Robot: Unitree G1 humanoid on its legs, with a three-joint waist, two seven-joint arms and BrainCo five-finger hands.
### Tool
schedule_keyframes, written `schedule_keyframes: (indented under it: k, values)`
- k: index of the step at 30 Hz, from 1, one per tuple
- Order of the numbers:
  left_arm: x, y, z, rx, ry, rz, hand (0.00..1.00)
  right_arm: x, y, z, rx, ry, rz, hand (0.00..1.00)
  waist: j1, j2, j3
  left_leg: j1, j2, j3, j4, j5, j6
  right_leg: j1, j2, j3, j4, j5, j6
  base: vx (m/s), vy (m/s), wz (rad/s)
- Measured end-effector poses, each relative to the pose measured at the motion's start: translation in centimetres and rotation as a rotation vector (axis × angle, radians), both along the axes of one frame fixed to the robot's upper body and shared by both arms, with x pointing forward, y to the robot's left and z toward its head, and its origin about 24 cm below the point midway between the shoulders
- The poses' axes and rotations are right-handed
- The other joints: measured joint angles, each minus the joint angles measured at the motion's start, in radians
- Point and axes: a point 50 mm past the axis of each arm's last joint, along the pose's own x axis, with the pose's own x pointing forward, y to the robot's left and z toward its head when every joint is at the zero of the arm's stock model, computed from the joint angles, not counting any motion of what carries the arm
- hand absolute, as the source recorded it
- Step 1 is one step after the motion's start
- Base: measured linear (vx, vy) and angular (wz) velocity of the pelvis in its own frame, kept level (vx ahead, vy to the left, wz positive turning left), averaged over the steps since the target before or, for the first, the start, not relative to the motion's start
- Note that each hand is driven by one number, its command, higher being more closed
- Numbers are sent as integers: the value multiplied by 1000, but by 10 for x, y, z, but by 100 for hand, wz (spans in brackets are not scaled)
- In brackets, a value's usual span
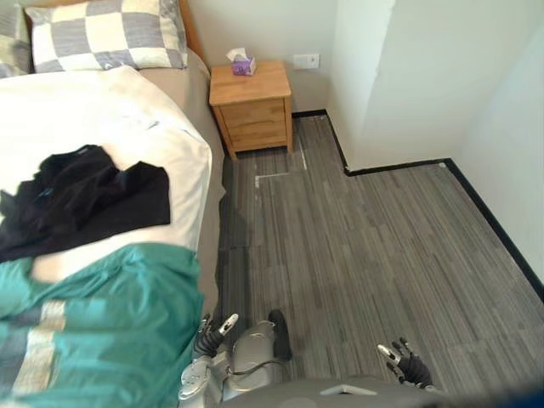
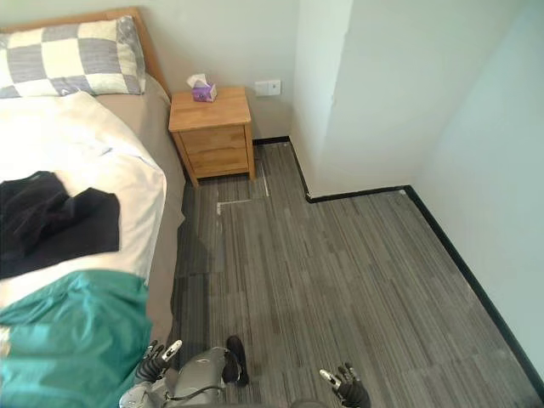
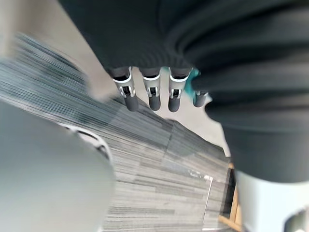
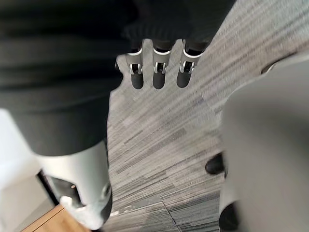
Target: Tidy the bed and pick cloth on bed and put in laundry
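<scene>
Left wrist view: the left robot hand [image 3: 153, 96] hangs with its fingers straight and loose, holding nothing, over the grey striped floor [image 3: 159, 179]. The right robot hand [image 4: 158, 75] is also slack and empty. The crumpled black cloth [image 1: 85, 200] lies on the white-sheeted bed [image 1: 93, 110] near its floor-side edge, between the teal blanket [image 1: 102, 331] and the grey-and-cream checked pillow [image 1: 106, 34]. A light wooden nightstand [image 1: 251, 106] stands by the bed's head corner.

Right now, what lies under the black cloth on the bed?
The black cloth lies on the white duvet; the teal blanket lies next to it. Anything beneath its folds is hidden.
</scene>
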Motion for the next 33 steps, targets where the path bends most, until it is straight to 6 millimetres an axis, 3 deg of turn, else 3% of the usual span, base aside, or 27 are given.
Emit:
schedule_keyframes:
  k: [1, 2, 3, 4, 6, 7, 11, 14, 16, 17, 18, 19, 20, 22, 23, 25, 26, 28, 29, 32, 33]
  values:
    - [0, 3, -1, 10, 15, -11, 0, -2, 4, -2, 9, 15, 4, 0, -6, -19, -13, 13, -22, 4, 17, -36, 14, -36, -29, -4, 108, 43, 52, 523, 220, 5]
    - [0, 5, -1, 20, 19, -21, 0, -3, 6, -3, 13, 24, 7, 0, -5, -27, -16, 26, -32, 7, 21, -55, 20, -60, -42, -3, 187, 60, 70, 644, 259, 14]
    - [1, 7, -2, 33, 32, -47, 0, -2, 5, -3, 12, 28, 7, 0, -8, -39, -12, 74, -50, 13, 20, -94, 29, -140, -70, -4, 410, 140, 99, 622, 212, 15]
    - [3, 8, -2, 42, 44, -65, 0, 0, 2, -3, 7, 22, -6, 0, -14, -38, -4, 132, -61, 7, 9, -124, 33, -212, -90, -8, 609, 182, 126, 611, 191, 13]
    - [-2, 7, -6, 55, 92, -114, 0, 0, -5, -1, -13, 19, 0, 0, -33, -19, 3, 269, -69, -8, -61, -140, 32, -305, -107, -55, 798, 174, 108, 542, 153, 6]
    - [-4, 5, -8, 49, 110, -122, 0, 1, -7, -1, -20, 12, 0, 0, -39, -3, 5, 328, -69, -18, -109, -140, 31, -345, -109, -83, 821, 168, 96, 489, 127, 11]
    - [1, -2, -10, 22, 124, -154, 0, -2, -6, 0, -25, 0, -19, 0, -64, -4, 10, 490, -70, -85, -255, -134, 21, -491, -95, -177, 615, 146, 61, 436, 36, 52]
    - [10, -12, -10, -8, 122, -162, 0, -9, -6, 0, -15, 1, -65, 0, -70, 6, 18, 545, -59, -176, -301, -151, -8, -537, -73, -236, 276, 195, 41, 507, -137, 91]
    - [14, -14, -9, -13, 112, -160, 0, -11, -8, 1, -11, -6, -93, 0, -71, 19, 32, 575, -34, -235, -299, -195, -46, -555, -40, -214, 9, 326, 35, 461, -225, 81]
    - [14, -15, -9, -16, 114, -156, 0, -11, -8, 1, -10, -7, -97, 0, -73, 26, 40, 588, -22, -249, -296, -211, -57, -552, -30, -200, -2, 377, 31, 483, -277, 70]
    - [12, -19, -10, -28, 119, -146, 0, -10, -10, 2, -16, -15, -102, 0, -79, 36, 43, 606, 5, -272, -292, -231, -76, -538, 0, -173, 24, 445, 5, 389, -233, 52]
    - [9, -20, -11, -32, 128, -143, 0, -8, -13, 3, -26, -26, -100, 0, -81, 48, 47, 608, 20, -275, -283, -236, -85, -545, 6, -174, 71, 403, -4, 457, -284, 56]
    - [12, -20, -10, -22, 122, -153, 0, -5, -14, 5, -31, -40, -106, 0, -80, 55, 59, 612, 25, -275, -268, -228, -97, -570, -2, -172, 174, 324, -14, 426, -274, 45]
    - [8, -23, -12, -29, 130, -149, 0, -5, -14, 5, -35, -48, -131, 0, -86, 57, 61, 643, 34, -275, -223, -212, -117, -586, -22, -181, 343, 203, -55, 487, -286, 27]
    - [7, -24, -12, -31, 134, -147, 0, -5, -15, 5, -38, -44, -133, 0, -86, 61, 58, 637, 41, -276, -189, -209, -122, -581, -20, -184, 362, 174, -56, 605, -282, 6]
    - [4, -23, -12, -39, 134, -123, 0, -5, -17, 6, -47, -41, -131, 0, -93, 80, 43, 532, 79, -309, 78, -162, -163, -527, -8, -216, 367, 98, -55, 547, -251, 23]
    - [4, -19, -12, -42, 126, -85, 0, -5, -18, 6, -55, -39, -127, 0, -96, 79, 49, 427, 111, -332, 305, -87, -189, -470, 9, -232, 335, 74, -60, 356, -181, 40]
    - [3, -16, -9, -47, 100, -40, 0, -3, -22, 8, -92, -36, -74, 0, -83, 97, 58, 283, 182, -318, 608, -102, -190, -341, 43, -273, 259, 64, -78, 397, -161, 38]
    - [3, -13, -8, -42, 93, -30, 0, -3, -22, 8, -99, -33, -58, 0, -82, 93, 59, 244, 191, -311, 656, -112, -186, -298, 44, -287, 234, 62, -84, 436, -127, 30]
    - [1, -7, -6, -35, 79, -7, 0, 1, -20, 8, -126, -27, 29, 0, -44, 75, 58, 102, 187, -206, 595, -160, -153, -131, 37, -316, 100, 64, -81, 426, -65, 17]
    - [3, -6, -5, -35, 67, -3, 0, 5, -17, 9, -124, -36, 43, 0, -30, 64, 61, 66, 180, -97, 454, -165, -136, -85, 17, -334, 62, 70, -71, 490, 30, 39]
